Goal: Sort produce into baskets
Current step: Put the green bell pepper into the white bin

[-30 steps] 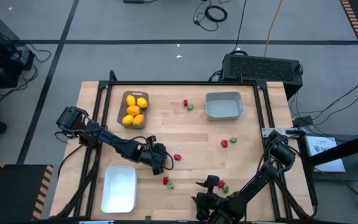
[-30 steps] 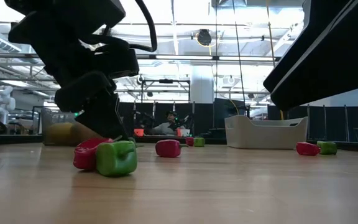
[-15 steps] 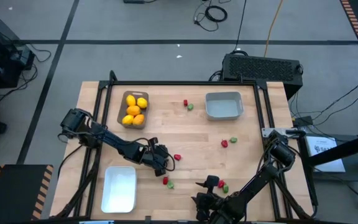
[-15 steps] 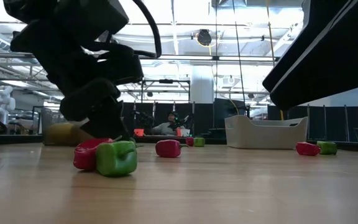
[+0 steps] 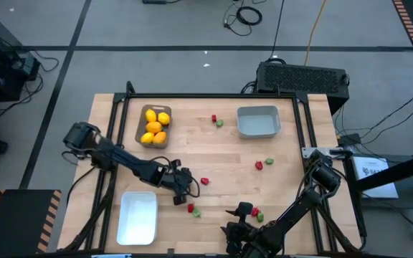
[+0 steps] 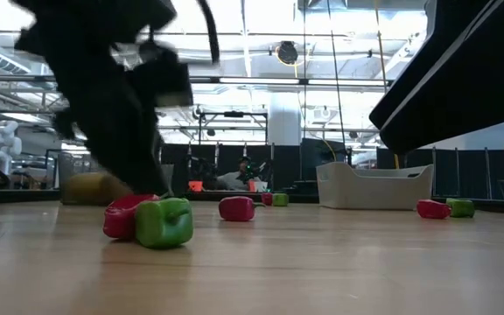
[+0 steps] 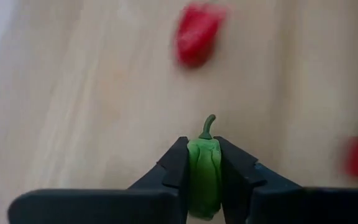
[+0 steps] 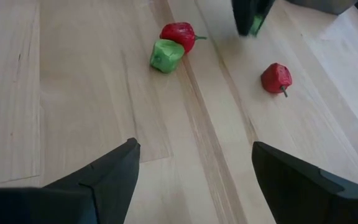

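1. While the right arm waits low at the near edge of the worktop [image 5: 228, 154], the left gripper [image 7: 204, 163] hangs over the middle of the board, its fingers [image 7: 176, 167] pinching a green pepper [image 7: 204, 174] with the stem pointing forward.
2. In the high view the left gripper [image 5: 180, 183] is just beside a lone red piece [image 5: 205, 181] and a little beyond a red-and-green pair [image 5: 193, 210]; the two pieces of that pair touch.
3. The right gripper [image 8: 192, 171] has its fingers [image 8: 107, 174] spread wide with nothing between them, pointed across the wood toward that same pair [image 8: 173, 43].
4. The brown tray [image 5: 140, 125], at the far left of the worktop, holds yellow and orange fruits [image 5: 155, 126].
5. The grey-blue tray [image 5: 258, 122] is at the far right, with a small red and green pair [image 5: 216, 120] lying between it and the brown tray.
6. The white tray [image 5: 138, 217] is at the near left corner.
7. Another red and green pair [image 5: 264, 163] lies on the right half of the board, and a further one [image 5: 257, 215] is by the right arm.
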Tool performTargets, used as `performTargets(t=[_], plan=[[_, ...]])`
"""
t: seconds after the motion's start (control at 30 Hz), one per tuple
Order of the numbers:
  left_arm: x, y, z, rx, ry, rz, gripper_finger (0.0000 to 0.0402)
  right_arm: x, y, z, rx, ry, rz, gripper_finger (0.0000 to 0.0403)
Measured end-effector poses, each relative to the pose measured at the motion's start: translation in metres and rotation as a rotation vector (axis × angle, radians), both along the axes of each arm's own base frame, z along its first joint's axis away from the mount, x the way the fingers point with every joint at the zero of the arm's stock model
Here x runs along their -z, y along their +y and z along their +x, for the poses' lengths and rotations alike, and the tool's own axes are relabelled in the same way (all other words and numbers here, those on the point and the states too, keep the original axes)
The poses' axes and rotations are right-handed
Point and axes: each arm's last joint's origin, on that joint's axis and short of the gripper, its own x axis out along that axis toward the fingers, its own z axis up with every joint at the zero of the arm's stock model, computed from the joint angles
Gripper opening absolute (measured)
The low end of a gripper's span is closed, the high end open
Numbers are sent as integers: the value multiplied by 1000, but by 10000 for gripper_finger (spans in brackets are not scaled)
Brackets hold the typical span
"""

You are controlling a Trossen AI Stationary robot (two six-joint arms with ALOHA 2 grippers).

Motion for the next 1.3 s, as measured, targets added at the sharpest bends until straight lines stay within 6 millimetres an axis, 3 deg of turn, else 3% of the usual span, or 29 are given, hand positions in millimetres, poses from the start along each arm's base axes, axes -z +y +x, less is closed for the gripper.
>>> performTargets(t=[0.13,0.33,0.53,0.7,0.9,1.3], plan=[[-43,-1,-6,17,0,-28,72,0,0,0,-2,0,-1,297],[-108,-11,-33,90,14,-116,76,0,0,0,-4,-1,-1,297],[-142,-36,-77,113,49,-287,77,0,0,0,-5,-1,-1,297],[-135,-63,-107,66,104,-276,77,0,0,0,-2,-4,4,297],[-110,-96,-131,52,165,-253,77,0,1,1,0,-7,8,297],[-80,-119,-143,30,218,-187,77,0,6,3,-15,-2,117,297]])
